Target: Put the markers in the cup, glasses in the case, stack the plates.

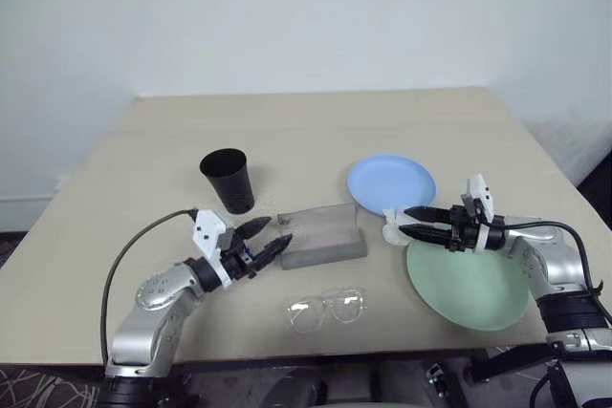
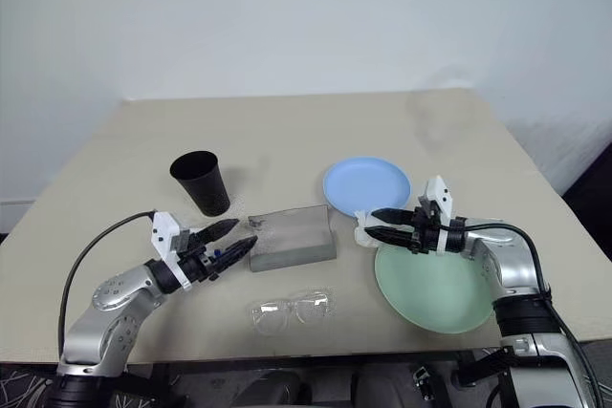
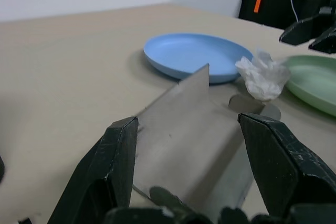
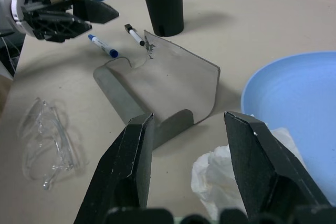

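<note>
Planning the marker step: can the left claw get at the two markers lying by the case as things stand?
Probably yes. The left claw stands open right beside the blue-capped marker and black-capped marker, which lie bare on the table between the case and the cup; nothing covers them.

- Soft, even, diffuse light falls over the bench [image 1: 316,121]; the scene is bright without harsh contrast.
- Shadows are faint and short: a soft one lies beside the cup [image 1: 228,180], and a thin dark rim shows under the blue plate [image 1: 391,183].
- The white wall behind is evenly lit and slightly washed out.
- No strong glare anywhere; the green plate [image 1: 469,284] shows only a dull sheen.
- In the left wrist view, the near end effector fingers [image 3: 118,166] are sharp, while the far background is softer.
- The glasses [image 4: 47,137] look slightly smeared in the right wrist view.
</note>
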Available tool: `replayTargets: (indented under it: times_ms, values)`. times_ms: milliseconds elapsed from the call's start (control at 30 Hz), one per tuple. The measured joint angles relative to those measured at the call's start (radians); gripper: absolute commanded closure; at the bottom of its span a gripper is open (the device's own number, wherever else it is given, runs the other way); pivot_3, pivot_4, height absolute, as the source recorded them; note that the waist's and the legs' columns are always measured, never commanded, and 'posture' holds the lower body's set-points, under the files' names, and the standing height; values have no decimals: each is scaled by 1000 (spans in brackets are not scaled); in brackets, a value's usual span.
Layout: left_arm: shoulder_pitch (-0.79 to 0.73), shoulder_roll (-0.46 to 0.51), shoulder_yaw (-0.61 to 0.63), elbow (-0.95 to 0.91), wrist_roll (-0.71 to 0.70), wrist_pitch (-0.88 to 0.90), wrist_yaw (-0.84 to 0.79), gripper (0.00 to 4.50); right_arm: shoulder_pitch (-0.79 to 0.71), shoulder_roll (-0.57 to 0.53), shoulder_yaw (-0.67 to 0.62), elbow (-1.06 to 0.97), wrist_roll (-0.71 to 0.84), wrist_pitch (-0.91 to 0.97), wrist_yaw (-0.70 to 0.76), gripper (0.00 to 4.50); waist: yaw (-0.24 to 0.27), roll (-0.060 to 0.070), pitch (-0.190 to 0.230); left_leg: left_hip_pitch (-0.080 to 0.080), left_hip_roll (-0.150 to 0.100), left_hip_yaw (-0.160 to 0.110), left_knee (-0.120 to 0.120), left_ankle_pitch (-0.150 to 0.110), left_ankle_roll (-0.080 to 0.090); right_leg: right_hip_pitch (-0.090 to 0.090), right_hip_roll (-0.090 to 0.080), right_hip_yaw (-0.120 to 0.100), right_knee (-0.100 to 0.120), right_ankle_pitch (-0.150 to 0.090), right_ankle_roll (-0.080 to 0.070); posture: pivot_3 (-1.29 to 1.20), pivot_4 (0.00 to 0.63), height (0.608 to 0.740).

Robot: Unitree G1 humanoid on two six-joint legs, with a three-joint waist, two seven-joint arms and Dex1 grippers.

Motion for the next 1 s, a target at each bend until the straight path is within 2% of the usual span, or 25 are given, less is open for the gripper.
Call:
replayTargets:
  times_ms: [300, 600, 1000]
  values:
    - [-1, -41, -19, 0, 22, -19, 20, 1306, -88, -13, 2, -29, -9, 40, -56, 2179, 3, 0, 0, 0, 0, 2, 2, 0, 0, 1, 0, 0, 0, 0, 0, 0, 0, 740]
    - [-28, -60, -22, 30, 31, -45, 21, 1306, -86, -104, -30, -26, -14, 59, -80, 2179, 7, 0, 0, 0, 0, 2, 2, -2, 2, 1, 0, 0, 0, 0, 0, 0, 0, 740]
    - [-94, -69, -17, 96, 26, -51, -2, 1306, 85, -197, -110, -4, -47, 67, -174, 2179, 13, 0, 0, 0, 1, 7, 4, -2, 4, 1, -1, 2, 0, 0, 0, 0, 0, 740]
